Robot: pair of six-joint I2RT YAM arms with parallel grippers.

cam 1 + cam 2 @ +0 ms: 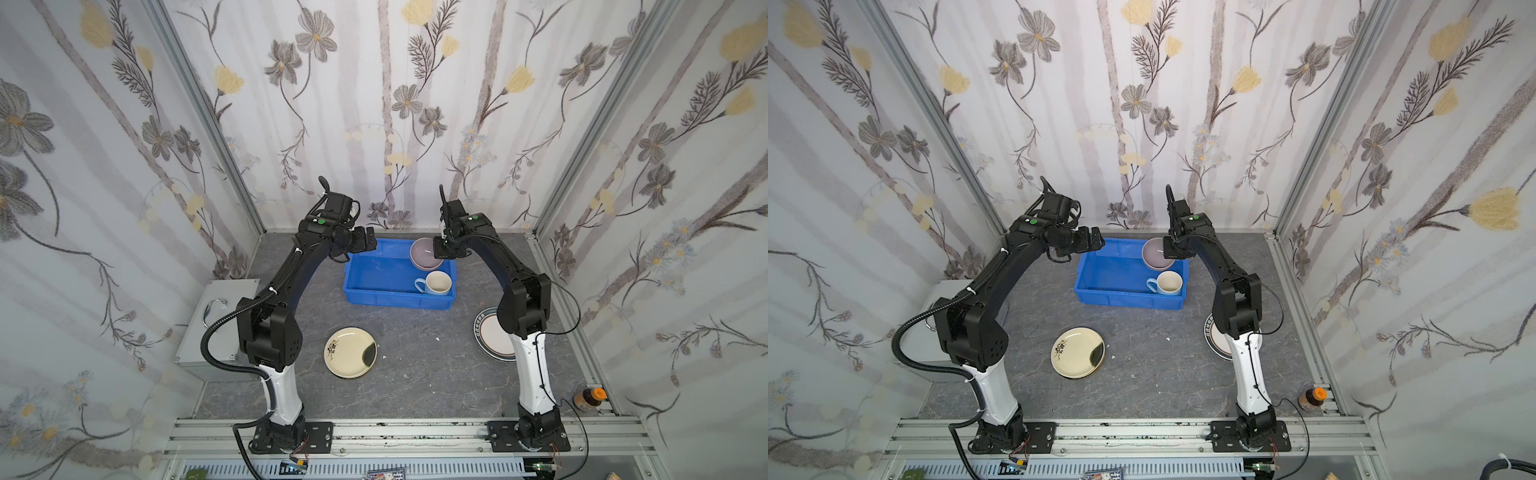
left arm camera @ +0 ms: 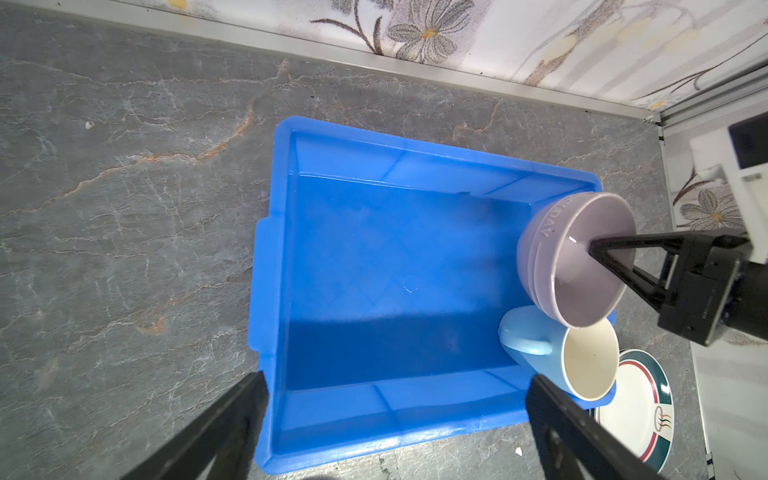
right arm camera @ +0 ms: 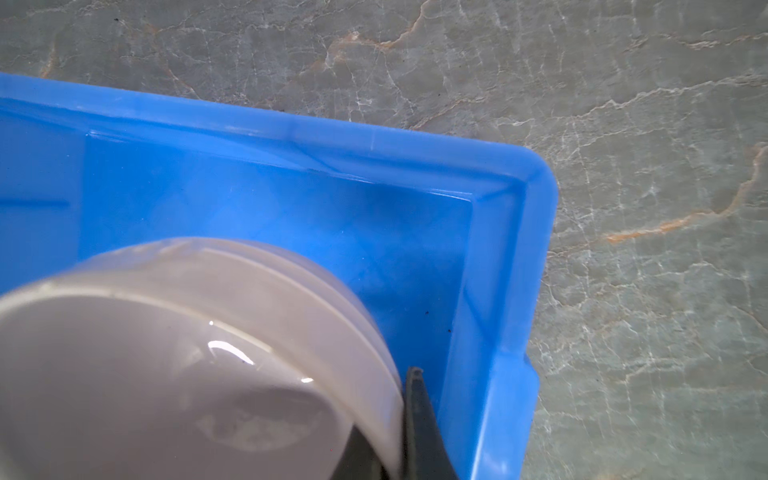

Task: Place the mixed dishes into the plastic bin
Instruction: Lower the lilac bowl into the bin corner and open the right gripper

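We hold the bowl (image 2: 582,291) by its rim in the clenched right gripper (image 2: 594,250), tilted above the bin (image 2: 266,270), at its far-right corner; the left gripper (image 1: 365,245) hangs spread and empty.

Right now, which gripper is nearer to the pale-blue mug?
Right. The right gripper, shut on the lilac bowl, is beside the pale-blue mug; the open left gripper hovers at the opposite end of the plastic bin.
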